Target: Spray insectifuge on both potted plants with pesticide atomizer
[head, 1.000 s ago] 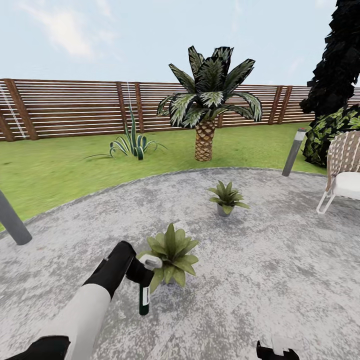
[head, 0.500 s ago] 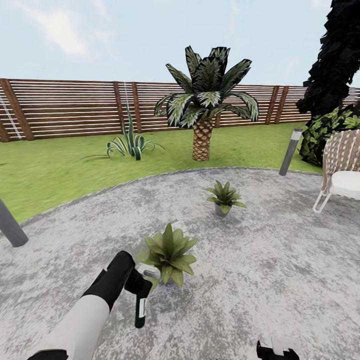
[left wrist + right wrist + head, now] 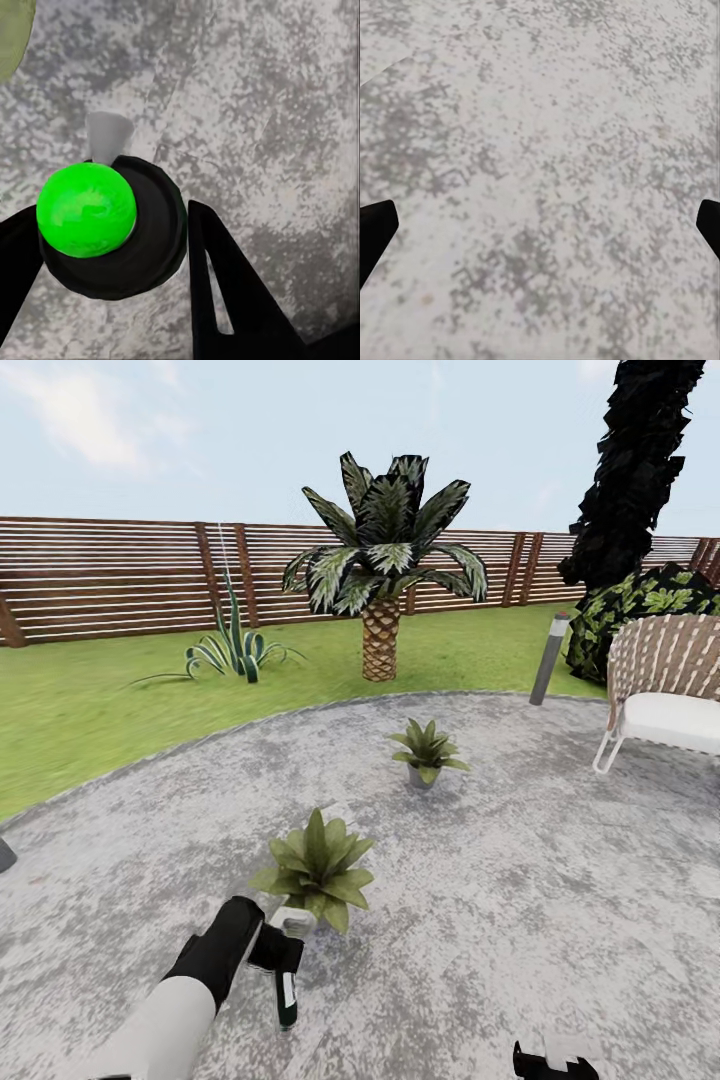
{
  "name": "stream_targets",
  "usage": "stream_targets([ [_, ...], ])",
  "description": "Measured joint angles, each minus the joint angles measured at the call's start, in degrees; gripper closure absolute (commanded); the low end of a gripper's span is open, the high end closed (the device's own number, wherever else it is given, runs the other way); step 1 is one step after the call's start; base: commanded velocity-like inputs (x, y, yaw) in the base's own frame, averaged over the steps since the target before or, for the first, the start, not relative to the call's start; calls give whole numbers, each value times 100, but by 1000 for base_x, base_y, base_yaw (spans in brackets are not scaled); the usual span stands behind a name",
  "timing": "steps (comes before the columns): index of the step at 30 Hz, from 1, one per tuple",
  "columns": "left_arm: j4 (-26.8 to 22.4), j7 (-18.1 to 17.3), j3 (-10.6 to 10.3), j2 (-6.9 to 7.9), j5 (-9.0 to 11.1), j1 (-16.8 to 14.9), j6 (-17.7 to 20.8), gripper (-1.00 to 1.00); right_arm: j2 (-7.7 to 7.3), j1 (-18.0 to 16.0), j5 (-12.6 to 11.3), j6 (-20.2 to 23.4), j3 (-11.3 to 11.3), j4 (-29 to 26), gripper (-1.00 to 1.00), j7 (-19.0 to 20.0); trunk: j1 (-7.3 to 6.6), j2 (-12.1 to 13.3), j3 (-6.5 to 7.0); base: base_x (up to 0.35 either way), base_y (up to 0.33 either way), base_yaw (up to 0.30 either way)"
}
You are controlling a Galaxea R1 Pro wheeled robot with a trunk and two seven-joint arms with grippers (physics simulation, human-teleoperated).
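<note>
The left gripper (image 3: 283,952) grips the pesticide atomizer (image 3: 288,980), nozzle just beside the near potted plant (image 3: 315,865). Spraying seems underway; the far potted plant (image 3: 425,750), beyond it, needs approaching. The right gripper (image 3: 540,225) stands spread.

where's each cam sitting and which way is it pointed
Head: on the robot's head, looking forward and down over the patio at both potted plants; left arm shows.
Left wrist: by the left gripper, along its fingers, onto the pesticide atomizer.
Right wrist: by the right gripper, facing paving.
Shared: atomizer in head and left wrist views.
</note>
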Motion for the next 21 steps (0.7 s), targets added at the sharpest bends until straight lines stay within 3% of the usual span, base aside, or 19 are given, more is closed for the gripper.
stream_targets([
  [3,-337,505,20,-17,503,-29,-18,100,0,-1,0,0,0,0,-100,0,0,0,0,0,0,-1],
  [6,-523,1080,12,20,821,2,-15,100,0,0,0,0,0,0,-100,0,0,0,0,0,0,0],
  [14,-511,1163,-80,48,844,188,153,100,8,0,-8,0,8,-9,-100,0,0,0,6,0,0,-91],
  [21,-548,1165,-77,48,846,194,151,100,8,0,-9,-1,4,-9,-100,-4,0,0,6,-38,-150,-60],
])
